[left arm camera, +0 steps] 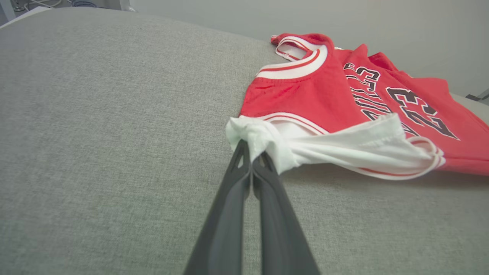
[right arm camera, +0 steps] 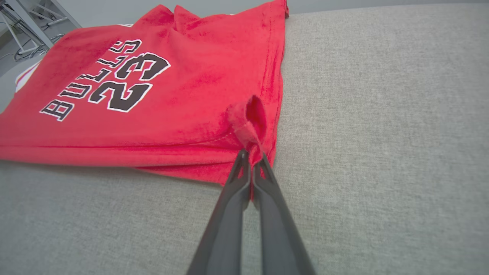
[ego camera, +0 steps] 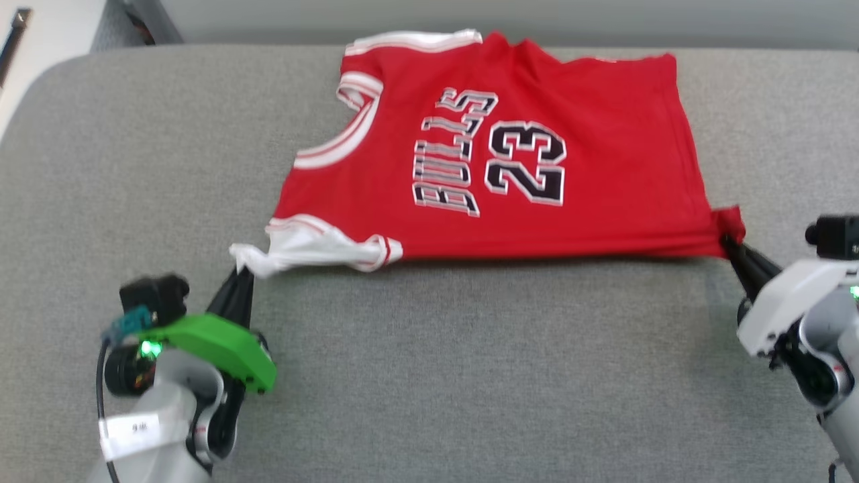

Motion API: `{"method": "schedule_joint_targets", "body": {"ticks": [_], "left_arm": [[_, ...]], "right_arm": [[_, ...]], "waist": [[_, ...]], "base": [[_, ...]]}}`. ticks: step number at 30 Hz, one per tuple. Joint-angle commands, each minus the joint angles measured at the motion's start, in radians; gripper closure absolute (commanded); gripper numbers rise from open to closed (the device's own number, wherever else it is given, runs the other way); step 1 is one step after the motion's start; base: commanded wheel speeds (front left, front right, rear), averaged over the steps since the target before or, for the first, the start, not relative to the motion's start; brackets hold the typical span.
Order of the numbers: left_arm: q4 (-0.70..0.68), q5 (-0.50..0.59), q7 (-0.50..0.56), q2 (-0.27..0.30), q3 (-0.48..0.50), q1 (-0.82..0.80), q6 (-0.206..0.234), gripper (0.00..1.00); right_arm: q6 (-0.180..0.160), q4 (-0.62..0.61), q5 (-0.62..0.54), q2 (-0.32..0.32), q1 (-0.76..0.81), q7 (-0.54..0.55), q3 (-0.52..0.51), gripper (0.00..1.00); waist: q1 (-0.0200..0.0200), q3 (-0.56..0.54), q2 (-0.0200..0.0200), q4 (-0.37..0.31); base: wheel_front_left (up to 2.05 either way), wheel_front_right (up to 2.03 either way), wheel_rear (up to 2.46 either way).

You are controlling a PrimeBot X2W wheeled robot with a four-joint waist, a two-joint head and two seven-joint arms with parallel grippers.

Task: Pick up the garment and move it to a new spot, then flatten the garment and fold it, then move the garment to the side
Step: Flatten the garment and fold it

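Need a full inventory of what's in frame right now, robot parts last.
garment: one, red with white sleeves and black "BULLS 23" print, lying on the far middle of the surface, near edge stretched between the two grippers.
padded surface: one, grey fabric, under everything.
metal frame: one, pale, beyond the surface, top left of the right wrist view.
left gripper: one, dark fingers, green wrist cover, shut on the white sleeve.
right gripper: one, dark fingers, white wrist cover, shut on the red hem corner.

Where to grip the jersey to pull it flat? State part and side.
Its near edge's ends, from the near side: white sleeve for the left claw, hem corner for the right claw. The jersey lies sideways, so those ends stretch it.
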Motion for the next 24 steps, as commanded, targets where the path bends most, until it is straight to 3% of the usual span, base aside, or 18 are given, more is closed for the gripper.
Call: {"method": "schedule_joint_targets", "body": {"ticks": [1, 13, 24], "left_arm": [[-0.042, -0.007, 0.012, 0.031, 0.015, 0.059, 0.033, 1.00], [-0.416, -0.034, 0.148, 0.116, 0.031, 0.416, 0.210, 1.00], [-0.574, -0.079, 0.192, 0.150, 0.069, 0.609, 0.291, 1.00]], "right_arm": [[-0.002, -0.014, -0.008, -0.013, 0.049, 0.008, -0.029, 1.00], [-0.002, -0.266, -0.137, 0.064, 0.438, 0.138, -0.282, 1.00], [-0.002, -0.545, -0.264, 0.235, 0.733, 0.327, -0.498, 1.00]], "waist": [[0.0001, -0.083, 0.0000, 0.000], [0.0001, -0.176, 0.0000, 0.023], [0.0001, -0.198, 0.0000, 0.037]], "base": [[0.00, 0.00, 0.00], [0.00, 0.00, 0.00], [0.00, 0.00, 0.00]]}}
